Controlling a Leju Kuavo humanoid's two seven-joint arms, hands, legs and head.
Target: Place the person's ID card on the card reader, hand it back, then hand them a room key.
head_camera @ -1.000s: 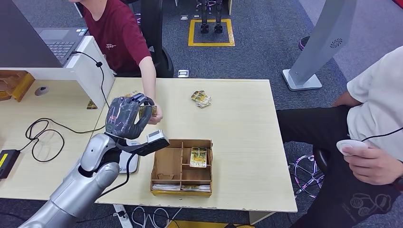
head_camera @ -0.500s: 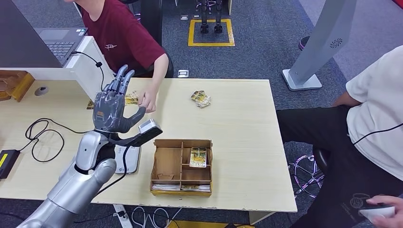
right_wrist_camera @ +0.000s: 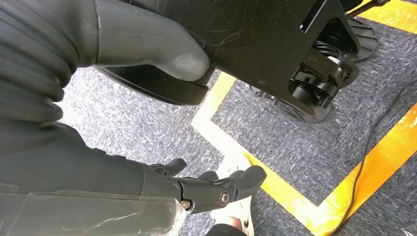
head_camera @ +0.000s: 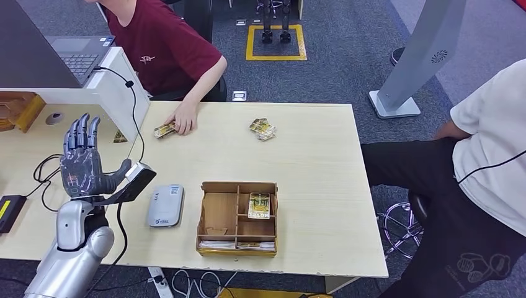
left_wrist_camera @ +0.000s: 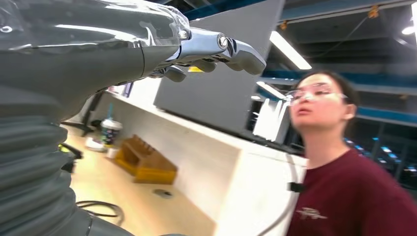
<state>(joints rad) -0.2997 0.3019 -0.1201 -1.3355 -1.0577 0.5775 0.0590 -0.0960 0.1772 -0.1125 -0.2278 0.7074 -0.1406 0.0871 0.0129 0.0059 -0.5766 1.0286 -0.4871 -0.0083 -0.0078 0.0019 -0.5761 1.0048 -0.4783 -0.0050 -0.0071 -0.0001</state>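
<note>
My left hand point(head_camera: 84, 160) is raised over the left part of the table, upright, fingers spread and empty; its fingers point(left_wrist_camera: 216, 45) appear in the left wrist view in front of the person in the maroon shirt point(left_wrist_camera: 344, 196). That person's hand point(head_camera: 184, 120) rests on a yellowish card point(head_camera: 164, 130) lying at the table's far edge. The grey card reader point(head_camera: 165, 205) lies flat with nothing on it, to the right of my hand. A wooden divided box point(head_camera: 218, 214) holds a key card point(head_camera: 259, 205). My right hand point(right_wrist_camera: 211, 189) hangs over the floor, fingers apart, empty.
A small pile of cards point(head_camera: 263, 128) lies at the far middle of the table. A second person in a white shirt point(head_camera: 490, 133) sits at the right. Black cables point(head_camera: 53, 174) and a black device point(head_camera: 8, 211) lie on the left desk, in front of a white partition point(head_camera: 121, 93).
My left hand let go of the card, opened and drew back to the left and toward me. The person in maroon took the card and set it down at the far edge.
</note>
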